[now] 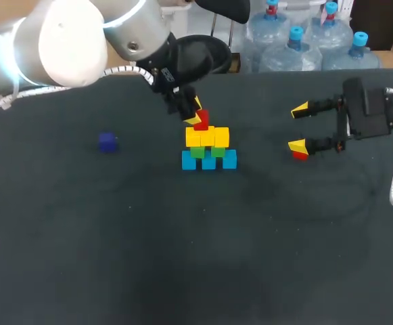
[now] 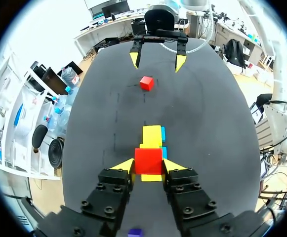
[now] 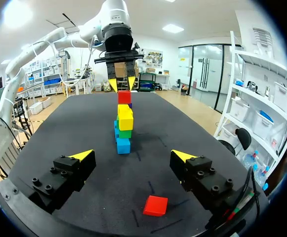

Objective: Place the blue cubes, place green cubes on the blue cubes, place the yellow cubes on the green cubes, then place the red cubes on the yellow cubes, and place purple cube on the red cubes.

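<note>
While the blue, green and yellow cube tiers (image 1: 208, 145) stand, the left hand (image 3: 122, 85) grips one small red cube (image 3: 124, 97) over them, the right hand (image 1: 299, 127) is open by the second red cube (image 3: 155, 205), and the dark purple cube (image 1: 107, 142) lies unplaced.

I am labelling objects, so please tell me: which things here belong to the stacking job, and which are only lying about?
Job: blue cubes, green cubes, yellow cubes, held red cube in left gripper, loose red cube, purple cube.
Merely there: the table.
</note>
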